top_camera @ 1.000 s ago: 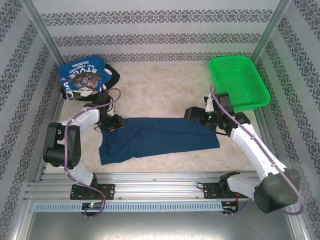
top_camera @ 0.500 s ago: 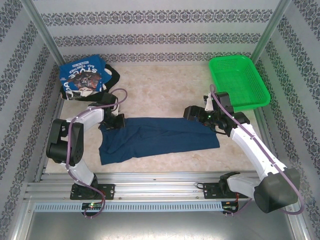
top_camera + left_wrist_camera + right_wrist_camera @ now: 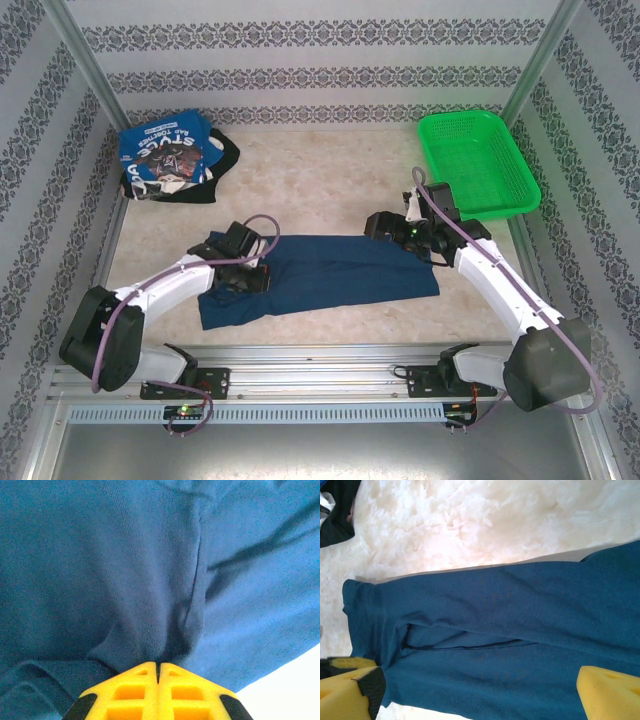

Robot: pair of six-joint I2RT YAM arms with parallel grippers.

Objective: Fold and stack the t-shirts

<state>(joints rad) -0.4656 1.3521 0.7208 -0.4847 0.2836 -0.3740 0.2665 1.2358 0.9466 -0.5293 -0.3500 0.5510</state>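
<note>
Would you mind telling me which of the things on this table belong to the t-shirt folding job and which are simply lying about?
Part of the job:
- dark blue t-shirt, spread mid-table
- blue printed t-shirt, in the far-left corner
- black t-shirt, heaped with it

Lying about:
- green mesh basket, at the far right

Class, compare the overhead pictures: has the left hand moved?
Yes. The left hand, shut on the navy shirt, has shifted right and nearer, away from the shirt pile.

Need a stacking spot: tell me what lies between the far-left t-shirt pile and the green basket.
Bare table lies between the t-shirt pile and the green basket, as the top external view shows.
</note>
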